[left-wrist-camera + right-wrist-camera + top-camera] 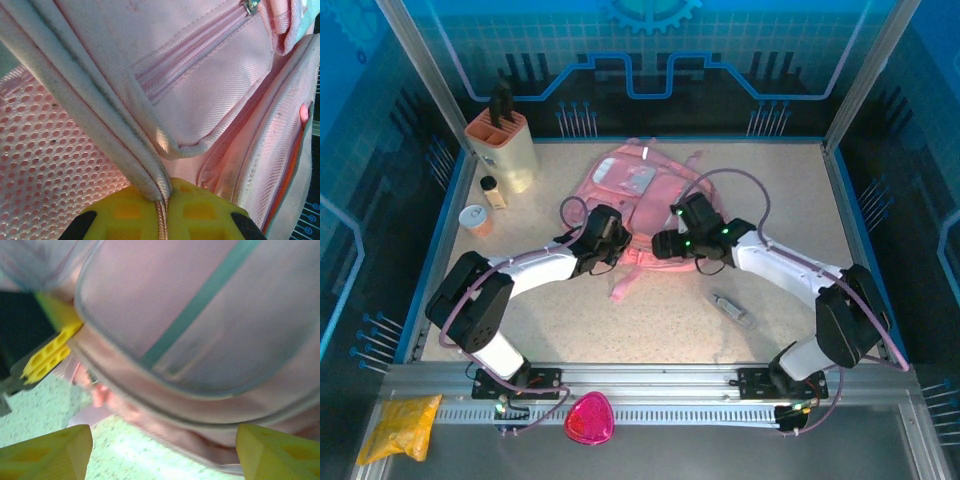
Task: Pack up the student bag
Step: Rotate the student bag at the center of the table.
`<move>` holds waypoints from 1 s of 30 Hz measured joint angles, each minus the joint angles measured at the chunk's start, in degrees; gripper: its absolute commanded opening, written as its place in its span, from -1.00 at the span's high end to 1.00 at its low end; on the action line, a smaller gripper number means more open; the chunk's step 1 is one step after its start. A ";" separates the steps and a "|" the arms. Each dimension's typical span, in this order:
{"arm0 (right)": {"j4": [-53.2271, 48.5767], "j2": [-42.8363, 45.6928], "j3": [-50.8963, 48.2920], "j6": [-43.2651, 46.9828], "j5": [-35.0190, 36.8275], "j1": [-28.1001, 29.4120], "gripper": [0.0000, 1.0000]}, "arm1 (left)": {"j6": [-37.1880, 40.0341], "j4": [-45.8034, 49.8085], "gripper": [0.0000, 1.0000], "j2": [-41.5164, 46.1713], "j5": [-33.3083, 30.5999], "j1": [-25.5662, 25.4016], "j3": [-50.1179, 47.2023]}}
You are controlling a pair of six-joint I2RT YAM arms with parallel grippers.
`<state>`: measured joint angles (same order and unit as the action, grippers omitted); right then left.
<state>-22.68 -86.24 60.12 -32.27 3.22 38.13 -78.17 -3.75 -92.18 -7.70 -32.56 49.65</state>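
Observation:
The student bag (642, 180) lies flat at the far middle of the table, pink, with its straps trailing toward me. My left gripper (618, 240) is at the bag's near left edge. In the left wrist view its yellow fingers (200, 210) are shut on a piped zipper edge of the student bag (210, 85), the band running down between them, with the gripper (165, 195) right against the fabric. My right gripper (662, 245) sits at the bag's near edge, close to the left one. It stands open (162, 437), fingers wide apart, the student bag (200, 315) just beyond them and bare table between.
A peach knife block (503, 140), a small bottle (492, 190) and a cup (477, 218) stand at the far left. A grey object (732, 310) lies on the table near the right arm. A magenta pouch (589, 420) and a yellow packet (400, 425) rest on the near rail.

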 measured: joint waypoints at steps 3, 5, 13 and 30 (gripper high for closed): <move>2.62 -2.16 -0.46 -3.82 1.64 4.76 -0.22 | -0.31 0.04 1.00 0.35 0.00 -0.59 0.00; 5.07 -3.96 -0.46 -5.99 2.73 7.02 -0.11 | -0.44 0.04 1.00 0.85 -0.02 -0.92 0.00; 8.98 -10.40 0.48 -10.56 8.00 10.56 0.21 | -0.85 0.11 1.00 1.84 -0.07 -1.16 0.00; 7.74 -14.84 3.32 -6.08 15.93 12.13 0.57 | -1.03 -0.63 1.00 1.84 -0.68 -1.16 0.00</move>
<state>-14.94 -101.08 63.44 -38.35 19.16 50.26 -79.20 -4.38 -90.35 -8.38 -33.71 49.65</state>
